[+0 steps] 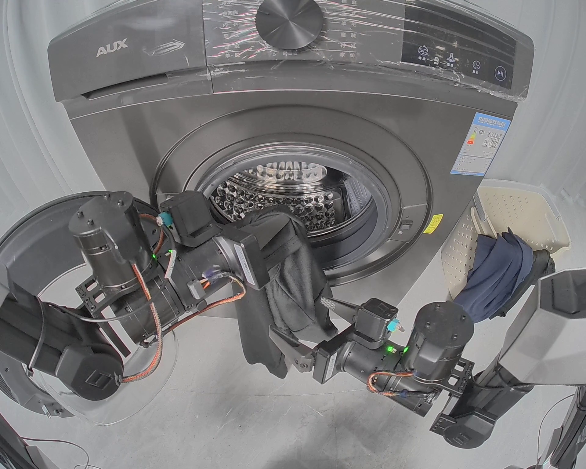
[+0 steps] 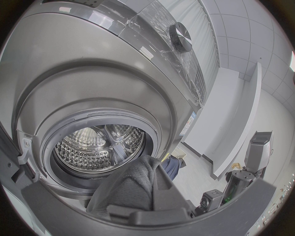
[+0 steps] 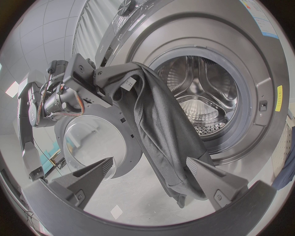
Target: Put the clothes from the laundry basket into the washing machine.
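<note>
Right gripper [image 3: 149,161], nearest: jaws spread wide, holding nothing. The lower end of the dark grey garment [image 1: 287,275] hangs between them, just beside one finger.

Left gripper [image 3: 129,69], higher and to the left: pressed together on the garment's top edge, which it holds up in front of the machine's mouth. The cloth drapes down from it, clear of the floor. A small white tag [image 3: 128,83] sits near the pinched edge; print too small to tell.

Round door [image 3: 92,141]: swung open to the left, glass bowl facing out, behind the left arm.

Washing machine [image 1: 342,122]: grey front-loader. The garment covers the lower left of the opening, and the perforated steel drum [image 1: 287,195] shows above it.

Labels: blue-and-white sticker [image 1: 482,143] on the upper right of the front, small yellow sticker [image 1: 433,223] by the door latch.

Laundry basket [image 1: 525,214], cream and perforated, beside the machine at right; a navy garment [image 1: 494,269] hangs over its near rim.

Farthest: control dial [image 1: 289,21] at top centre, panel under clear plastic film [image 1: 366,36].
</note>
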